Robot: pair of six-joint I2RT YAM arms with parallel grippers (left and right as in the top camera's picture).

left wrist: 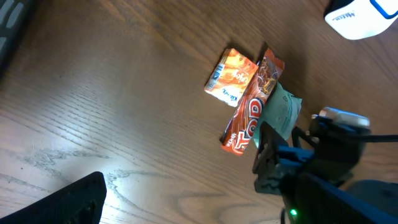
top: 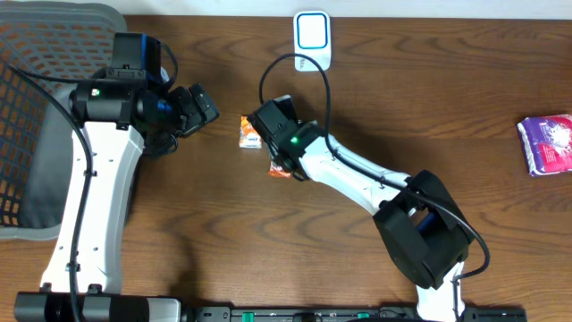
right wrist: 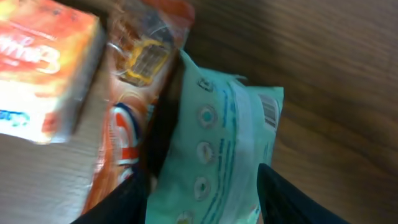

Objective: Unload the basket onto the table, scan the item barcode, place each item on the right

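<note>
The mint-green packet (right wrist: 217,143) is the thing to scan. It lies on the wooden table (top: 268,259), near the middle. It sits just beside a long orange snack bar (left wrist: 252,106), and a small orange box (left wrist: 230,78) lies on the far side of that bar. The packet's barcode (right wrist: 269,112) is a small striped patch near one corner, and it faces up.

The right gripper (right wrist: 202,199) is down over the packet. One of its dark fingers (right wrist: 127,196) is on each side, and both look pressed against the packet. So the claw looks closed on the packet, but the packet does not look lifted off the table yet. How firm the hold is cannot be seen.

The step in hand looks like the grab. Next, the arm needs to lift the packet up clear of the orange bar without dragging the bar along. Then it needs to carry the packet to the white scanner (top: 312,38), which stands well apart at the far edge of the table. The striped patch has to be turned to face the scanner.

The left gripper (top: 195,107) waits off to the side with its claw wide open, holding nothing. A purple packet (top: 547,143) lies far off at the table's right edge.
</note>
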